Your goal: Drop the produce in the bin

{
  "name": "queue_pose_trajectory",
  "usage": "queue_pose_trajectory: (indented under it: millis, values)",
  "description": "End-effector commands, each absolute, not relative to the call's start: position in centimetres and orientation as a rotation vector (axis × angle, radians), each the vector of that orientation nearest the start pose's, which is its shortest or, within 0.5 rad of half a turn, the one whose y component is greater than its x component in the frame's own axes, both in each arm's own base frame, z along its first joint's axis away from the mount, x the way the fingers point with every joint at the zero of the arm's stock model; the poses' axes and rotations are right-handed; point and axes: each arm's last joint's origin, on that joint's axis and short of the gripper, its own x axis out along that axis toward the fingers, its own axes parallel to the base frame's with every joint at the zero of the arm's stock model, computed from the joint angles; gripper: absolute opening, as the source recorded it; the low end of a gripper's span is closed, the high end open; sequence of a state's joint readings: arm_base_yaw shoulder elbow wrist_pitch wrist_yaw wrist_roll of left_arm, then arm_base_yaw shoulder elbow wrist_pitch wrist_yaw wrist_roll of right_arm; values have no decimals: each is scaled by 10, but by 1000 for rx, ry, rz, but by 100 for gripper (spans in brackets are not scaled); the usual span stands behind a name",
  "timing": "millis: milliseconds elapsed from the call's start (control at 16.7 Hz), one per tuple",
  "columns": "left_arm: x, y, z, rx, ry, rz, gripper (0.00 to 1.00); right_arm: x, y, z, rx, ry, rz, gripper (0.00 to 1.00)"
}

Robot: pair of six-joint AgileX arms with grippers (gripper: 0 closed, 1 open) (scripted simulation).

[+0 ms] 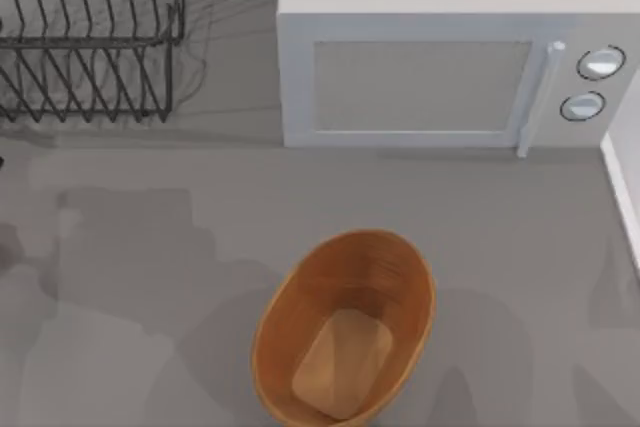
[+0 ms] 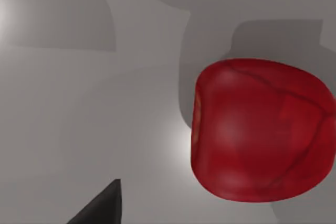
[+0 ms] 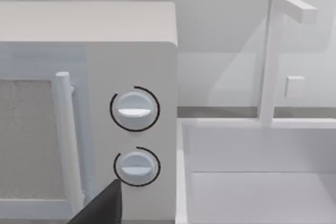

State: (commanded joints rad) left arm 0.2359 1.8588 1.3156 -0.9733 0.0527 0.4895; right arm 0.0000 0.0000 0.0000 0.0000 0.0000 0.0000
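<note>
A grey counter (image 1: 150,277) carries soft overlapping shadows. At its far edge stands a white microwave (image 1: 440,77) with two round dials (image 3: 134,109). A black wire rack (image 1: 90,37) sits far left. A white sink (image 3: 262,182) with a faucet (image 3: 270,56) lies right.

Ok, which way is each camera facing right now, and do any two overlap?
Top view: above the table, looking down on the bin, microwave and wire rack.
Left wrist view: close over the produce on the table; one dark fingertip shows.
Right wrist view: faces the microwave's dials and a sink; one dark fingertip shows.
Top and right wrist views share the microwave.
</note>
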Motion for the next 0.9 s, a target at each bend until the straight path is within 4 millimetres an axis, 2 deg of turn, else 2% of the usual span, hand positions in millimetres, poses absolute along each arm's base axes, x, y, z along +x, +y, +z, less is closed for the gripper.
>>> queue_pose_trajectory:
  millis: [180,540,780,900]
  values:
    - [338,83,166,166,1498,-216,100,106,-1,160,0,0,0,100]
    - [342,82,112,167,1492,-214,100,106,-1,160,0,0,0,100]
    - [342,81,109,167,1495,-215,100,106,-1,160,0,0,0,100]
    - [342,81,109,167,1495,-215,85,106,-1,160,0,0,0,100]
